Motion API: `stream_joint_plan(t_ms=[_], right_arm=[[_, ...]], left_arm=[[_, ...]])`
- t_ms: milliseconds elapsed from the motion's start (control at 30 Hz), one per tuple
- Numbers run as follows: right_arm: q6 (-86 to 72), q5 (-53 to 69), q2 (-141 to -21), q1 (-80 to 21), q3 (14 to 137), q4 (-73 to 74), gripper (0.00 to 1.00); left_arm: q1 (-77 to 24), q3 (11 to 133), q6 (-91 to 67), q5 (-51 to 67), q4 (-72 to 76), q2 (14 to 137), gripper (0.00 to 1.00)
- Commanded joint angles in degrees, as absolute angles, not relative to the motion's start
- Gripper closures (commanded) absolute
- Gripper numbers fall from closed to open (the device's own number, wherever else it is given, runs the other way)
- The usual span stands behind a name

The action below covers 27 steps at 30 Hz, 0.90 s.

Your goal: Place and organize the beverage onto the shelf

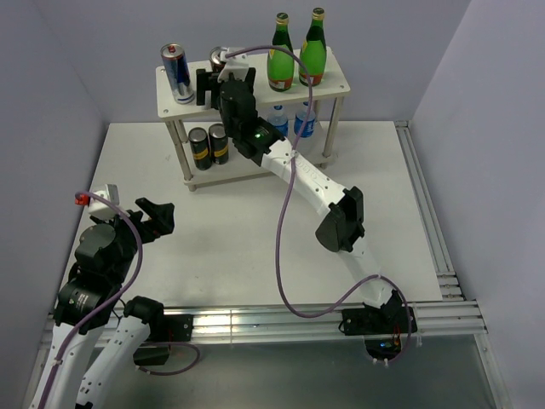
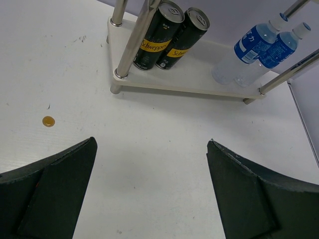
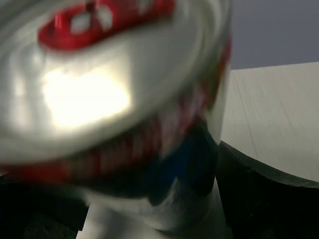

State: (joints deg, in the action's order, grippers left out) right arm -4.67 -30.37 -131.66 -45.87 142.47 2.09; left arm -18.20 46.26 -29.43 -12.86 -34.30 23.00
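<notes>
**Silver-blue can between the right jaws on the top board**

The right gripper [image 1: 223,77] is up at the top board of the shelf [image 1: 334,83]. A silver-blue can [image 3: 149,164] with a red tab stands on the pale board between its fingers and fills most of the gap. The right wrist view is so close and blurred that it cannot be told whether the jaws press on the can or stand just off its sides.

To the left of these jaws, and apart from them, a second silver-blue can [image 1: 176,73] stands upright near the board's left end. To their right, one green bottle [image 1: 280,55] and another green bottle [image 1: 312,53] stand side by side toward the right end.

The lower board lies under the right jaws. It holds two black cans with yellow bands [image 2: 157,37] close together at the left and two blue-labelled water bottles [image 2: 249,42] close together at the right.

The left gripper [image 2: 150,144] hangs high over the white table [image 2: 50,64], well apart from the shelf. Its jaws are spread wide with nothing between them. The black cans are almost straight ahead of these jaws, and the water bottles are ahead to the right. A small golden round spot [image 2: 48,121] lies on the table just ahead of the left finger.
</notes>
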Motion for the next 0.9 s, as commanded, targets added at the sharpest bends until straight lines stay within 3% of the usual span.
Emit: stream_joint_plan(t_ms=[0, 567, 867], right_arm=[[-5.2, -30.1, -132.4, -45.7, 143.1, -1.5, 0.05], [-5.4, -30.7, -129.6, -45.9, 138.0, -2.1, 0.05], [-5.2, -20.0, -129.1, -46.2, 136.4, -2.8, 0.05]], left_arm=[[-17.8, 46.1, -28.7, -11.8, -32.1, 22.4, 0.01], [-14.8, 45.8, -27.8, -9.1, -31.0, 23.1, 0.01], [-14.4, 45.7, -27.9, -9.3, -30.9, 22.7, 0.01]])
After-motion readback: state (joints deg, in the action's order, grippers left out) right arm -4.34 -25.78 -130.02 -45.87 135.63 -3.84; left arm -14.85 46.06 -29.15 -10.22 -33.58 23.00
